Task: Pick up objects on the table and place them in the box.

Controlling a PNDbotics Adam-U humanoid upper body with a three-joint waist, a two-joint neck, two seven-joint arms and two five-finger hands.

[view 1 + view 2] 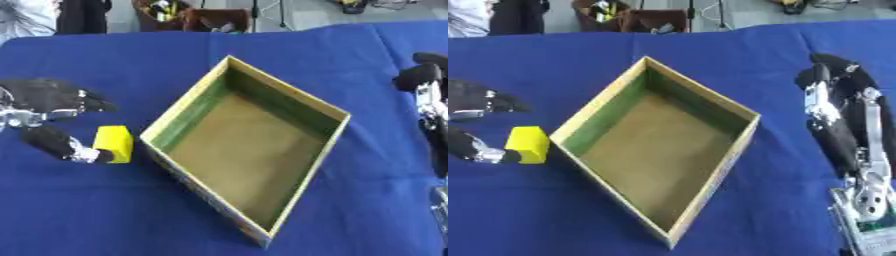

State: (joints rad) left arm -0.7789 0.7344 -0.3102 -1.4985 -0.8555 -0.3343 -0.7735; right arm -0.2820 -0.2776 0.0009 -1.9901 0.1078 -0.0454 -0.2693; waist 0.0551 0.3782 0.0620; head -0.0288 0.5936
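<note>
Box empty; yellow block on desk beside it, left hand fingers spread around it, thumb touching; right hand idle, fingers bent.

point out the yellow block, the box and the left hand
yellow block point(114, 143), left eye view, on its front face
box point(188, 102), left eye view, on its left wall's top rim
left hand point(54, 95), left eye view, on the back of the hand, above the block

Lab, blue-draped table, tripod legs behind
</note>
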